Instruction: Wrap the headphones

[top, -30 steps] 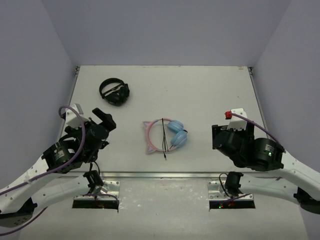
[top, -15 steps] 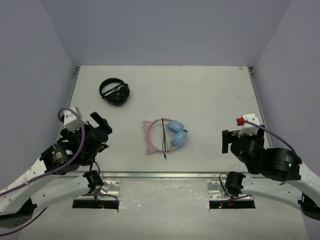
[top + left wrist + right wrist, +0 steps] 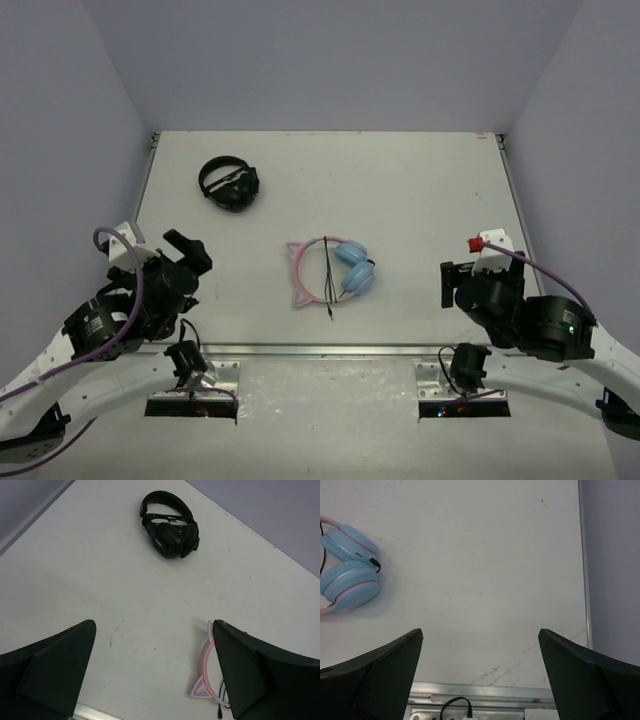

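Observation:
The headphones (image 3: 330, 271), with a pink cat-ear headband, light blue earcups and a thin black cable across them, lie flat at the table's middle. The headband with both cat ears shows in the left wrist view (image 3: 204, 669); the earcups show in the right wrist view (image 3: 347, 577). My left gripper (image 3: 188, 250) is open and empty, left of the headphones near the front edge. My right gripper (image 3: 452, 285) is open and empty, to their right. In the wrist views each gripper (image 3: 152, 672) (image 3: 480, 675) holds its fingers wide apart over bare table.
Smaller all-black headphones (image 3: 229, 183) lie at the back left, also in the left wrist view (image 3: 169, 525). The table's metal front rail (image 3: 320, 350) runs along the near edge. Purple walls close in the left, back and right sides.
My left arm has drawn back to the left and toward the front edge. My right arm pulled back to the right earlier, then barely moved. The headphones have not moved.

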`<action>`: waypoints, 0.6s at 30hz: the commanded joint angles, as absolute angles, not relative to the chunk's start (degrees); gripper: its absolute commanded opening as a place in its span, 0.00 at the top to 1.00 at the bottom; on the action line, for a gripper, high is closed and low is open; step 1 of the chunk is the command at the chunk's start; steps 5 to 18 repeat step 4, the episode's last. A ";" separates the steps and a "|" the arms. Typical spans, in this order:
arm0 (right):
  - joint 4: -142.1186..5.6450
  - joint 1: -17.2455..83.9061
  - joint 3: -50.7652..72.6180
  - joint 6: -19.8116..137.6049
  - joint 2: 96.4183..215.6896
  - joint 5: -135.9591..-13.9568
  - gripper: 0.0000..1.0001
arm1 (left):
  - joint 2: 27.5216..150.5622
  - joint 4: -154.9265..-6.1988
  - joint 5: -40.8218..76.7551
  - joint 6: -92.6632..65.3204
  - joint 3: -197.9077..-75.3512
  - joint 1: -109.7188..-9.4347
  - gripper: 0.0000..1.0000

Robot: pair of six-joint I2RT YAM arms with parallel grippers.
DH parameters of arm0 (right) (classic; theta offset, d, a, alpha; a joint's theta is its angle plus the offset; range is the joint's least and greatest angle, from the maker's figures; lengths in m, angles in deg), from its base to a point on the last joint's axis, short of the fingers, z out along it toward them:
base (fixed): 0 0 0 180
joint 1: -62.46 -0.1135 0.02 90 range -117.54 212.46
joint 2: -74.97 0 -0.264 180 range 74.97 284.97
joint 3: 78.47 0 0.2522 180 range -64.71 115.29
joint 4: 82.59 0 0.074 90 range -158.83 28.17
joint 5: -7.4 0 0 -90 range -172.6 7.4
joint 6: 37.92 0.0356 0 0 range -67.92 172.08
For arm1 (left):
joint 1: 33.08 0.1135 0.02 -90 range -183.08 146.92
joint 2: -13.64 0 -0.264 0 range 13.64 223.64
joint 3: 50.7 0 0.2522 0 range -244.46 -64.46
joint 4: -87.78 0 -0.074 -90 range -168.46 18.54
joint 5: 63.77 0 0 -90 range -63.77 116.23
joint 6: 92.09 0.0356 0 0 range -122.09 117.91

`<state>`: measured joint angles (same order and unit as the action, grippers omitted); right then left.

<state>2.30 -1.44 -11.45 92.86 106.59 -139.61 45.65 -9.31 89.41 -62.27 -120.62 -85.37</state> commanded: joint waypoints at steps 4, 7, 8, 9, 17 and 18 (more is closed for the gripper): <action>1.83 -1.62 -11.53 94.80 107.93 -141.31 0.01 | 47.30 -10.43 90.21 -61.68 -120.62 -84.93 0.00; 1.83 -1.62 -11.53 94.80 107.93 -141.31 0.01 | 47.30 -10.43 90.21 -61.68 -120.62 -84.93 0.00; 1.83 -1.62 -11.53 94.80 107.93 -141.31 0.01 | 47.30 -10.43 90.21 -61.68 -120.62 -84.93 0.00; 1.83 -1.62 -11.53 94.80 107.93 -141.31 0.01 | 47.30 -10.43 90.21 -61.68 -120.62 -84.93 0.00; 1.83 -1.62 -11.53 94.80 107.93 -141.31 0.01 | 47.30 -10.43 90.21 -61.68 -120.62 -84.93 0.00; 1.83 -1.62 -11.53 94.80 107.93 -141.31 0.01 | 47.30 -10.43 90.21 -61.68 -120.62 -84.93 0.00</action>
